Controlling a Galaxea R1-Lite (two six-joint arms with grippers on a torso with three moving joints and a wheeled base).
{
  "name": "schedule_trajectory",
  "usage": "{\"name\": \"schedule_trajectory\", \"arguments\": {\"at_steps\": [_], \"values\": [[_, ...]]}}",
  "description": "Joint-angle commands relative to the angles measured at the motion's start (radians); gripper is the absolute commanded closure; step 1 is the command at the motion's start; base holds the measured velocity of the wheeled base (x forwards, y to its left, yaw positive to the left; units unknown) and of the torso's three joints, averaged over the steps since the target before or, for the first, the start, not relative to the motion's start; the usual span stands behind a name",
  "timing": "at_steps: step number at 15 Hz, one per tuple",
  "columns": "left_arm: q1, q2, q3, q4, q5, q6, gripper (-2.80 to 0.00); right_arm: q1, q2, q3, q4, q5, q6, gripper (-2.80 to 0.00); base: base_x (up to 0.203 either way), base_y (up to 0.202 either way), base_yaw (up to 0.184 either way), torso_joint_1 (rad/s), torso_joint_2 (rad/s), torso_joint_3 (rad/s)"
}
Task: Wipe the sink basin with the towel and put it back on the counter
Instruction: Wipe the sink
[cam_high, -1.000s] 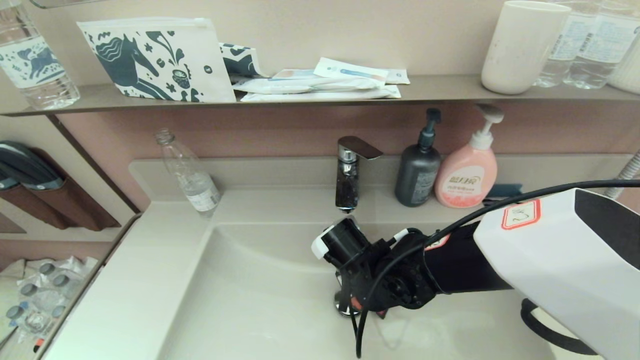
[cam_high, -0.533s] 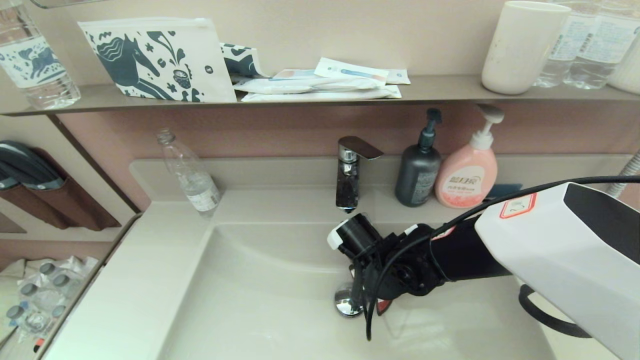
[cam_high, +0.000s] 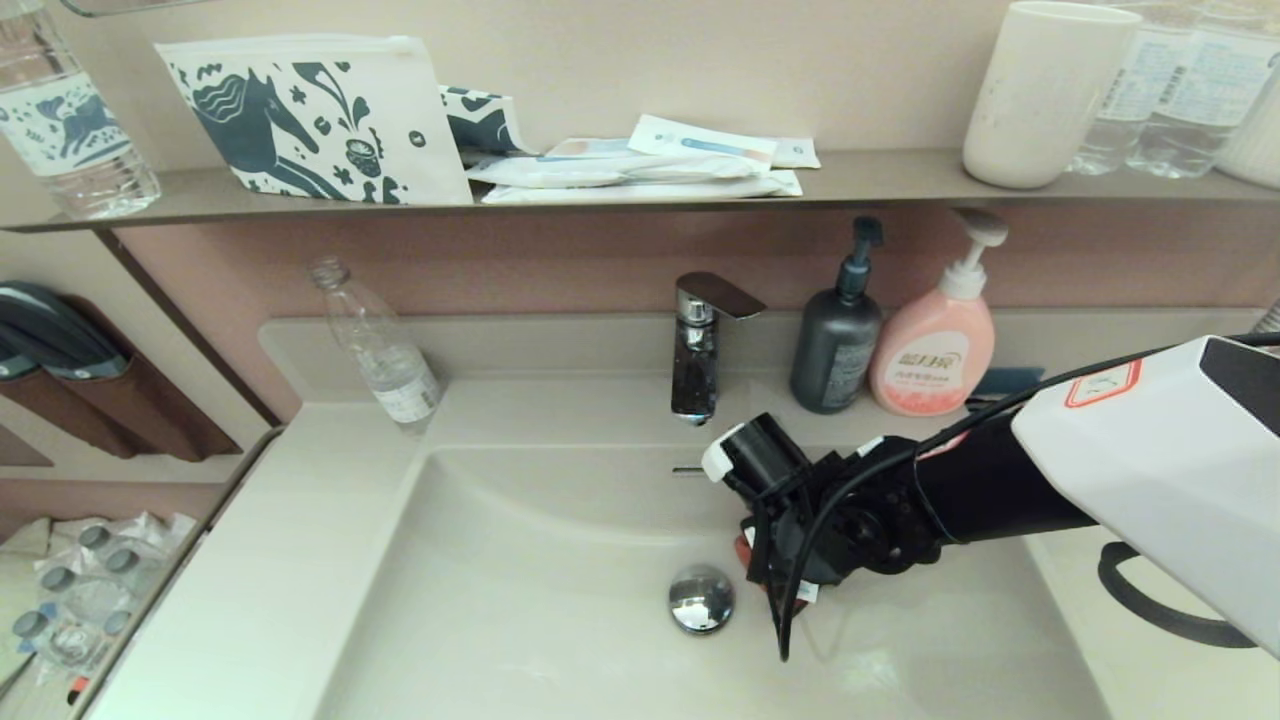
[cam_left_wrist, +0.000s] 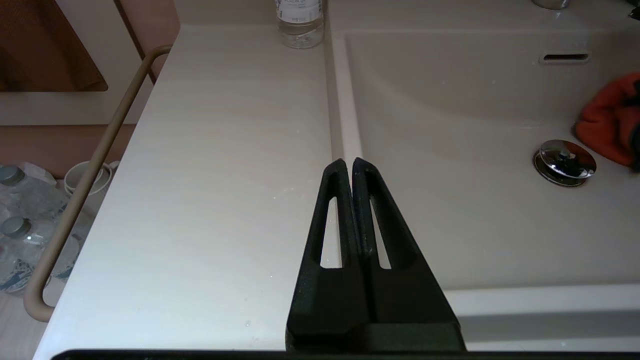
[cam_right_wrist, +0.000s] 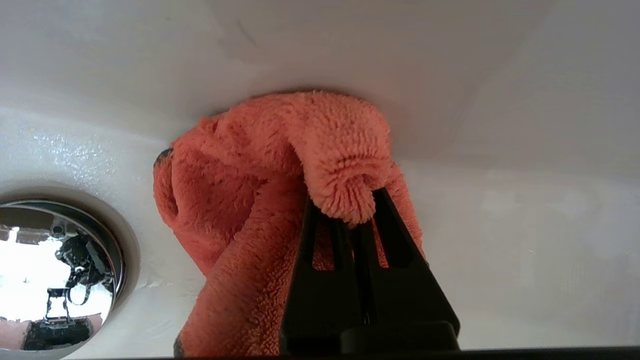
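The off-white sink basin (cam_high: 520, 600) fills the middle of the head view, with its chrome drain plug (cam_high: 701, 598) and overflow slot (cam_high: 687, 470). My right gripper (cam_right_wrist: 345, 212) is down in the basin just right of the drain plug (cam_right_wrist: 55, 270), shut on the orange-red towel (cam_right_wrist: 240, 200), which is pressed against the basin (cam_right_wrist: 500, 225) floor. In the head view the wrist hides most of the towel (cam_high: 742, 551). The left wrist view shows the towel (cam_left_wrist: 610, 120) beside the plug (cam_left_wrist: 565, 162). My left gripper (cam_left_wrist: 348, 164) is shut and empty over the counter (cam_left_wrist: 225, 175) at the basin's left rim.
A faucet (cam_high: 697, 345), a dark pump bottle (cam_high: 836, 345) and a pink pump bottle (cam_high: 935, 350) stand on the back ledge. A clear plastic bottle (cam_high: 377, 345) stands at the counter's back left. A shelf (cam_high: 620, 190) above holds pouches, a cup (cam_high: 1045, 90) and bottles.
My right gripper has dragged the towel to the right and a little toward the back of the basin, uncovering the drain plug. The left arm has not visibly moved.
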Motion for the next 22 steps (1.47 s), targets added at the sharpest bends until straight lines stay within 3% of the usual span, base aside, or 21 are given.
{"name": "schedule_trajectory", "arguments": {"at_steps": [1, 4, 7, 10, 12, 18, 20, 22], "values": [[0.0, 0.0, 0.0, 0.0, 0.001, 0.0, 0.0, 0.04, 0.009, 0.023, -0.003, -0.003, 0.002, 0.0, 0.0, 0.0, 0.0, 0.0, 0.0, 0.0], [0.0, 0.0, 0.0, 0.0, 0.001, 0.0, 0.0, 0.102, 0.028, 0.1, -0.072, -0.001, 0.036, 0.0, 0.0, 0.0, 0.0, 0.0, 0.0, 0.0], [0.0, 0.0, 0.0, 0.0, -0.001, 0.0, 0.0, 0.151, 0.017, 0.231, -0.294, 0.0, 0.043, 0.0, 0.0, 0.0, 0.0, 0.0, 0.0, 0.0], [0.0, 0.0, 0.0, 0.0, 0.0, 0.0, 0.0, 0.194, -0.037, 0.377, -0.557, 0.001, -0.003, 0.0, 0.0, 0.0, 0.0, 0.0, 0.0, 0.0], [0.0, 0.0, 0.0, 0.0, -0.001, 0.0, 0.0, 0.22, -0.045, 0.438, -0.784, 0.002, -0.077, 0.0, 0.0, 0.0, 0.0, 0.0, 0.0, 0.0], [0.0, 0.0, 0.0, 0.0, -0.001, 0.0, 0.0, 0.234, 0.135, 0.453, -1.441, 0.001, -0.436, 0.0, 0.0, 0.0, 0.0, 0.0, 0.0, 0.0], [0.0, 0.0, 0.0, 0.0, 0.0, 0.0, 0.0, 0.231, 0.194, 0.404, -1.539, 0.008, -0.516, 0.0, 0.0, 0.0, 0.0, 0.0, 0.0, 0.0], [0.0, 0.0, 0.0, 0.0, 0.0, 0.0, 0.0, 0.218, 0.202, 0.382, -1.543, 0.022, -0.538, 0.0, 0.0, 0.0, 0.0, 0.0, 0.0, 0.0]]}}
